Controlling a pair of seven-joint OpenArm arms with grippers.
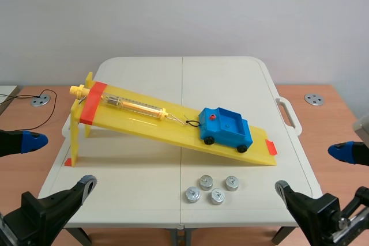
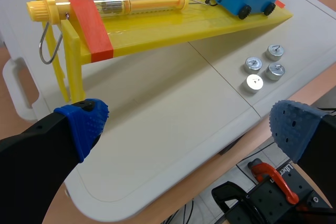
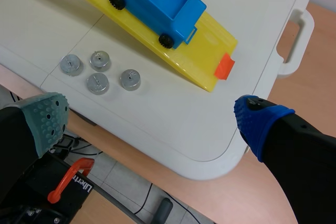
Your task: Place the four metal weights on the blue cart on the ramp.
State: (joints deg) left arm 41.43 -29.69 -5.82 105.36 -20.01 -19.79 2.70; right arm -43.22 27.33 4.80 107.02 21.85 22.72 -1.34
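A blue cart (image 1: pixel 226 128) stands low on the yellow ramp (image 1: pixel 144 124), its open bed empty, hooked to a spring scale tube (image 1: pixel 130 105). Several round metal weights (image 1: pixel 211 189) sit clustered on the white table in front of the ramp's low end. My left gripper (image 1: pixel 57 164) hovers open off the table's front left corner, far from the weights. Off the front right corner, my right gripper (image 1: pixel 314 171) is open too. The left wrist view has the weights (image 2: pixel 264 67) ahead and to the right of the left gripper (image 2: pixel 189 129). From the right wrist, weights (image 3: pixel 98 72) and cart (image 3: pixel 157 1) lie ahead of the right gripper (image 3: pixel 152 116).
The ramp's tall end stands on yellow legs (image 1: pixel 75 133) at the table's left. A moulded handle (image 1: pixel 288 113) sticks out of the table's right edge. Round metal discs (image 1: pixel 40 100) (image 1: pixel 314 99) lie on the wooden desks either side. A clamp with an orange lever (image 3: pixel 71 179) sits below the table.
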